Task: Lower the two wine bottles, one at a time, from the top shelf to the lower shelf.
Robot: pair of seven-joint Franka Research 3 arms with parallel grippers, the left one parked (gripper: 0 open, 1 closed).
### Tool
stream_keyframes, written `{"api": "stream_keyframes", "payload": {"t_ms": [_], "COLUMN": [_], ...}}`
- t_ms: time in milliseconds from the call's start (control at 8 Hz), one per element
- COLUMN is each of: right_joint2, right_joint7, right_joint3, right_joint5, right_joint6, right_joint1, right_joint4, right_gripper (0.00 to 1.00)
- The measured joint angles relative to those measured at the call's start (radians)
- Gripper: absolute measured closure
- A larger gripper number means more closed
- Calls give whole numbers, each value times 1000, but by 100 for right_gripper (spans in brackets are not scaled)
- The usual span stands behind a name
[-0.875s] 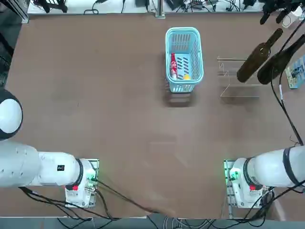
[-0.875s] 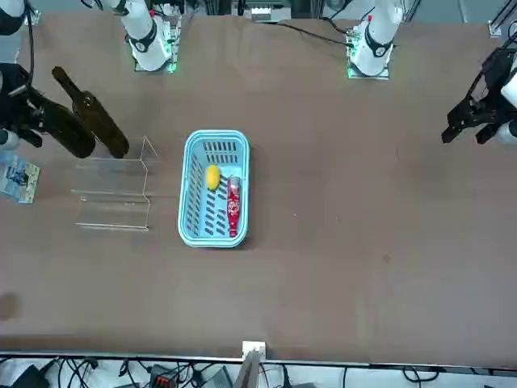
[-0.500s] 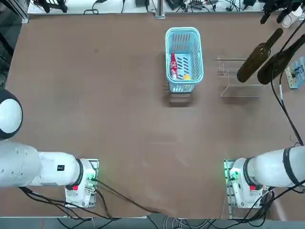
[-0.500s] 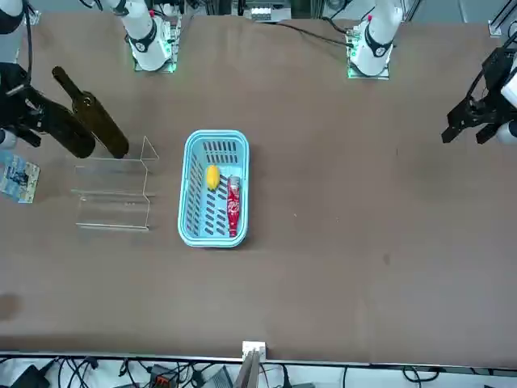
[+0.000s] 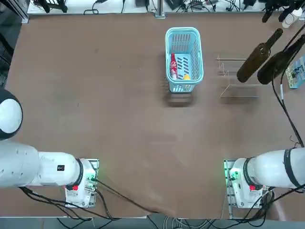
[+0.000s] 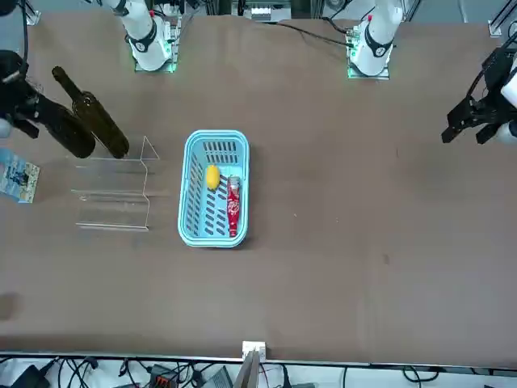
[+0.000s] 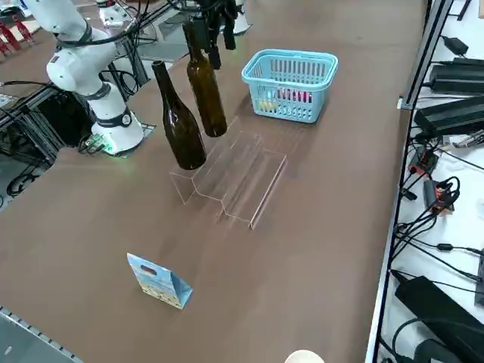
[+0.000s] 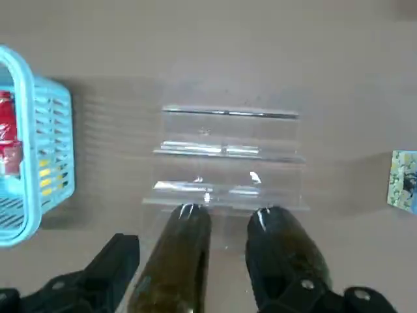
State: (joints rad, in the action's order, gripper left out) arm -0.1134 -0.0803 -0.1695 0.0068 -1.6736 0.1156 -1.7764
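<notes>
Only sideways: stepped rack (image 7: 231, 178), upright bottles (image 7: 178, 121).

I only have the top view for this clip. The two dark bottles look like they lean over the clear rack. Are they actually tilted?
Observer: No. The right side view shows both wine bottles standing upright, side by side on the top step of the acrylic rack.
Operator: Is the right gripper holding one?
Observer: No. The right gripper hovers by the bottle tops. In the wrist view its fingers are spread open and closed on neither bottle.
Operator: Has a bottle reached the lower shelf?
Observer: Not yet. The wrist view shows only clear acrylic on the lower steps.
</notes>
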Motion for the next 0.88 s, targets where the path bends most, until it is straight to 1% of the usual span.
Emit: {"api": "stream_keyframes", "payload": {"t_ms": [250,500,625,875], "right_joint2": [-41,-77,-90,-108], "right_joint7": [1,3,3,3], "right_joint3": [21,40,41,41], "right_joint5": [0,0,0,-1], "right_joint6": [63,111,124,135], "right_joint1": [5,5,5,5], "right_joint4": [-1,-5,-11,-37], "right_gripper": [6,5,5,9]}}
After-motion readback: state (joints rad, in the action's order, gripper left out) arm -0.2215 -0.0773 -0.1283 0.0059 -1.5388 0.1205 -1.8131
